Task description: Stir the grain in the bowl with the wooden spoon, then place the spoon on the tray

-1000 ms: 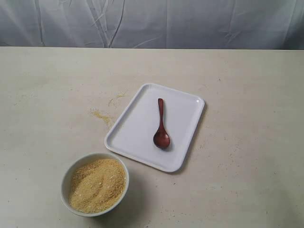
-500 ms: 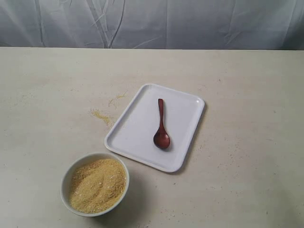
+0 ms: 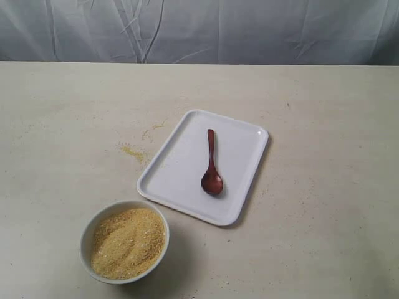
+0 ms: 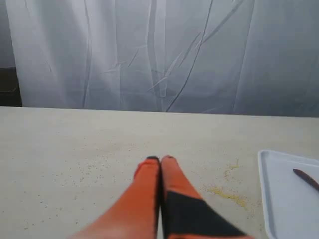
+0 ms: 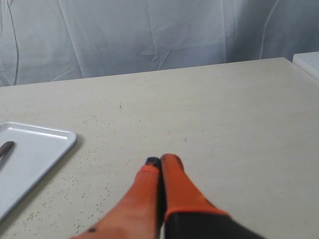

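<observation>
No object moved, wooden spoon (image 3: 211, 161) centred on tray (image 3: 174, 174)

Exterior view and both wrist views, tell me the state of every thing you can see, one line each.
Small round white bowl: upright, filled with grain.
Fine yellow grain: mounded in the bowl, a little scattered on the table.
Dark reddish-brown wooden spoon: lying flat on the tray, unheld.
Flat white rectangular tray: flat on the table, holding only the spoon.
Left pincer: shut, empty.
Right pincer: shut, empty.

Beige table (image 3: 324, 124), grey curtain (image 3: 249, 31) bkgd
</observation>
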You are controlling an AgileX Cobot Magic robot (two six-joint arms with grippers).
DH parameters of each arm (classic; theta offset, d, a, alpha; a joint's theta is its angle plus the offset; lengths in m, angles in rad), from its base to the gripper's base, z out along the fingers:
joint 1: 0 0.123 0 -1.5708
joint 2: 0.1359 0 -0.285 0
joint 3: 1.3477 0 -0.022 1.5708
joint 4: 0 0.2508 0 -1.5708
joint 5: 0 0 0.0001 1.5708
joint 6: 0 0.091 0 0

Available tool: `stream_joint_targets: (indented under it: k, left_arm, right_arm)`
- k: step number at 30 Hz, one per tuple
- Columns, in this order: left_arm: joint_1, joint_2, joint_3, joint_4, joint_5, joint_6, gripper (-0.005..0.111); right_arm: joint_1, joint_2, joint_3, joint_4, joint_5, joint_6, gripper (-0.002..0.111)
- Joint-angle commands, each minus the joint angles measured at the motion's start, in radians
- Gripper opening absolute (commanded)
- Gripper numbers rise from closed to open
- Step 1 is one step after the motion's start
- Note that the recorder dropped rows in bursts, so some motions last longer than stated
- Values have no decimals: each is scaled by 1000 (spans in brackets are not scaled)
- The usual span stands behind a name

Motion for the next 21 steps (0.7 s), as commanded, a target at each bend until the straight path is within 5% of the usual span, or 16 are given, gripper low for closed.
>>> stream_joint_targets:
  k: [1, 21]
  left_arm:
    - [-2, -4, 7, 70, 28, 3, 0]
    - [-2, -4, 7, 155, 101, -2, 0]
  right_arm:
    - [3, -5, 2, 1, -9, -1, 0]
    - [3, -5, 2, 1, -9, -1, 0]
